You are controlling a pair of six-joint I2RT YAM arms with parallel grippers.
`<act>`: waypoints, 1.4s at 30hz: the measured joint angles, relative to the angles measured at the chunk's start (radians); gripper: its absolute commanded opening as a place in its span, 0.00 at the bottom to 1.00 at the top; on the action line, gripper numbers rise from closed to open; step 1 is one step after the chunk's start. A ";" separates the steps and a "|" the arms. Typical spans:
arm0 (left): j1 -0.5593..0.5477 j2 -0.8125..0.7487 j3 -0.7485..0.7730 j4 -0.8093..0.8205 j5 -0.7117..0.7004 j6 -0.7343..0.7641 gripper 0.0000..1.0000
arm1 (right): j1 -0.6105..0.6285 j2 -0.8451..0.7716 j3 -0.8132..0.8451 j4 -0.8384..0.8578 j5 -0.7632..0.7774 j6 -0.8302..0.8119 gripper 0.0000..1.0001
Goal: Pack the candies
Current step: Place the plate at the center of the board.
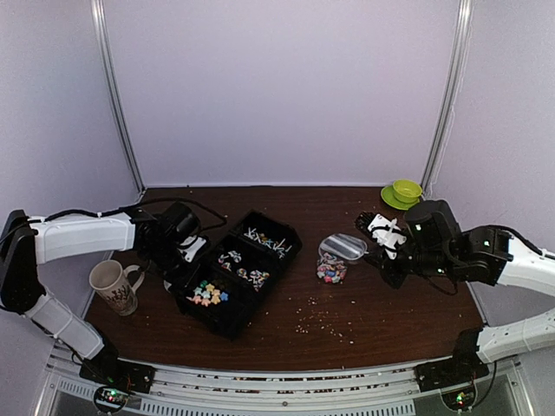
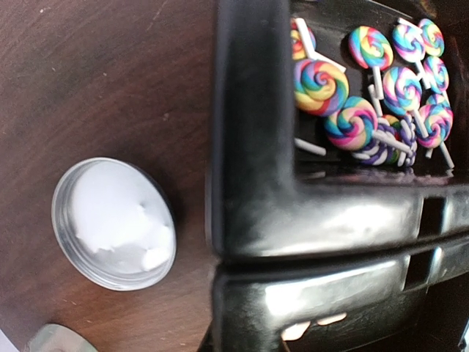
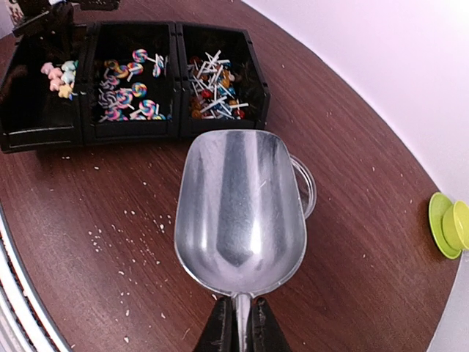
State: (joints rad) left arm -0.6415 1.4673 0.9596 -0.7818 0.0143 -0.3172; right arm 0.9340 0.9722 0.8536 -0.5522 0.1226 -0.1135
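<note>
A black three-bin tray (image 1: 227, 322) holds the candies. Pastel chunky pieces (image 1: 206, 293) fill the near bin, also in the right wrist view (image 3: 60, 77). Rainbow lollipops (image 2: 344, 95) fill the middle bin. White stick sweets (image 3: 212, 92) fill the far bin. My right gripper (image 3: 239, 312) is shut on the handle of an empty metal scoop (image 3: 238, 209), held above a clear jar (image 1: 330, 270) with some candies in it. My left gripper (image 1: 178, 251) is at the tray's left wall (image 2: 253, 183); its fingers are hidden.
A white round lid (image 2: 113, 224) lies on the table just left of the tray. A patterned mug (image 1: 113, 286) stands at the near left. A green cup and saucer (image 1: 401, 192) sit at the back right. Pale crumbs (image 1: 316, 322) are strewn in front.
</note>
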 measured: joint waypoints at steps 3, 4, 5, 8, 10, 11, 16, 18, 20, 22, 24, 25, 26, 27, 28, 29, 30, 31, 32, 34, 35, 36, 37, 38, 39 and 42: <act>-0.028 0.005 -0.001 0.006 -0.003 -0.048 0.00 | 0.020 -0.038 -0.039 0.067 -0.003 -0.024 0.00; -0.033 0.006 -0.003 0.012 -0.002 -0.060 0.00 | 0.023 -0.040 -0.041 0.083 -0.003 -0.031 0.00; -0.039 0.007 -0.010 0.023 -0.001 -0.072 0.00 | 0.024 -0.041 -0.041 0.095 -0.002 -0.037 0.00; -0.050 0.007 -0.040 0.054 0.002 -0.106 0.00 | 0.025 -0.039 -0.041 0.116 0.002 -0.042 0.00; -0.057 0.006 -0.066 0.088 0.005 -0.132 0.00 | 0.027 -0.035 -0.041 0.117 0.005 -0.042 0.00; -0.059 0.006 -0.069 0.092 0.005 -0.135 0.00 | 0.030 -0.033 -0.041 0.117 0.007 -0.042 0.00; -0.074 0.002 -0.111 0.144 0.006 -0.175 0.00 | 0.035 -0.031 -0.041 0.119 0.008 -0.042 0.00; -0.078 0.000 -0.119 0.156 0.005 -0.185 0.00 | 0.036 -0.031 -0.041 0.119 0.008 -0.042 0.00; -0.081 0.000 -0.124 0.162 0.005 -0.193 0.01 | 0.037 -0.031 -0.041 0.119 0.009 -0.042 0.00; -0.085 -0.001 -0.129 0.169 0.004 -0.200 0.03 | 0.037 -0.031 -0.041 0.119 0.009 -0.042 0.00; -0.087 -0.002 -0.137 0.178 0.004 -0.206 0.04 | 0.037 -0.032 -0.041 0.119 0.010 -0.042 0.00; -0.087 -0.002 -0.138 0.180 0.004 -0.207 0.04 | 0.037 -0.032 -0.041 0.119 0.010 -0.043 0.00; -0.087 -0.002 -0.140 0.183 0.004 -0.208 0.04 | 0.037 -0.032 -0.041 0.119 0.010 -0.043 0.00; -0.087 -0.002 -0.142 0.185 0.003 -0.208 0.04 | 0.037 -0.032 -0.041 0.119 0.010 -0.045 0.00; -0.087 -0.002 -0.144 0.188 0.004 -0.209 0.04 | 0.037 -0.032 -0.041 0.119 0.010 -0.045 0.00; -0.087 -0.002 -0.146 0.190 0.003 -0.209 0.05 | 0.037 -0.033 -0.041 0.119 0.010 -0.045 0.00; -0.087 -0.002 -0.148 0.192 0.003 -0.209 0.05 | 0.037 -0.034 -0.041 0.119 0.011 -0.046 0.00; -0.087 -0.002 -0.149 0.194 0.003 -0.209 0.05 | 0.037 -0.034 -0.041 0.119 0.011 -0.046 0.00; -0.088 -0.003 -0.151 0.196 0.002 -0.209 0.06 | 0.037 -0.034 -0.041 0.119 0.012 -0.047 0.00; -0.089 -0.003 -0.153 0.198 0.000 -0.209 0.08 | 0.037 -0.034 -0.041 0.119 0.013 -0.049 0.00; -0.089 -0.003 -0.153 0.198 0.000 -0.209 0.08 | 0.037 -0.034 -0.041 0.119 0.013 -0.049 0.00; -0.089 -0.003 -0.153 0.198 0.000 -0.210 0.09 | 0.037 -0.034 -0.041 0.119 0.013 -0.050 0.00; -0.089 -0.003 -0.153 0.198 0.000 -0.210 0.09 | 0.037 -0.034 -0.041 0.119 0.013 -0.050 0.00; -0.089 -0.003 -0.154 0.198 -0.003 -0.211 0.10 | 0.037 -0.034 -0.041 0.119 0.013 -0.052 0.00; -0.089 -0.003 -0.154 0.197 -0.006 -0.212 0.11 | 0.037 -0.034 -0.041 0.119 0.013 -0.055 0.00; -0.089 -0.003 -0.156 0.198 -0.016 -0.214 0.13 | 0.037 -0.034 -0.041 0.119 0.013 -0.059 0.00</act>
State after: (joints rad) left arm -0.7303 1.4643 0.8036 -0.5842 -0.0013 -0.5316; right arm 0.9710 0.9379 0.8127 -0.4332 0.1356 -0.1726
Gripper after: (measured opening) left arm 0.115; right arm 0.077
